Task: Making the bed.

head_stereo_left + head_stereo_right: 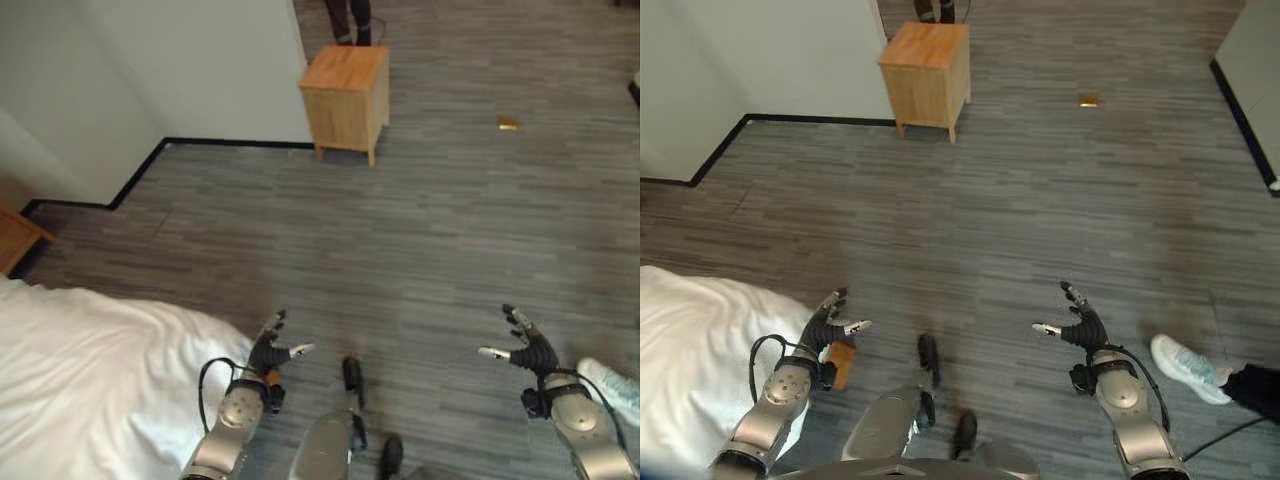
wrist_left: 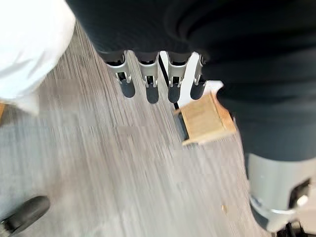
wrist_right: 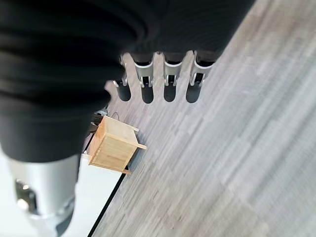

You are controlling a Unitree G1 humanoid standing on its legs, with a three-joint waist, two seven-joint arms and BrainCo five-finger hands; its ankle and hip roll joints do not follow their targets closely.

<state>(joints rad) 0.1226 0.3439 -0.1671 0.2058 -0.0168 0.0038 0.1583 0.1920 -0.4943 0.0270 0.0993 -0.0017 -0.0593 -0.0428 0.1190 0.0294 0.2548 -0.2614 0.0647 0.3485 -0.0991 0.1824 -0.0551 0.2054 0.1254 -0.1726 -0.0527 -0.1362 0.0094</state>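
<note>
The bed's white cover (image 1: 90, 380) fills the lower left corner, rumpled, its edge hanging toward the floor. My left hand (image 1: 268, 352) hovers over the grey floor just right of that edge, open, touching nothing. The same white cloth (image 2: 29, 44) lies to the left of the left hand's straight fingers (image 2: 148, 84). My right hand (image 1: 530, 345) floats over bare floor at the lower right, far from the bed, open and empty. Its fingers (image 3: 158, 84) are straight as well.
A small wooden nightstand (image 1: 347, 88) stands by the white wall (image 1: 200, 60) at the top centre, with a person's legs (image 1: 348, 18) behind it. A small yellowish object (image 1: 508, 123) lies on the floor. A person's white shoe (image 1: 1185, 365) rests at the right. Another wooden piece (image 1: 15, 235) sits at the left.
</note>
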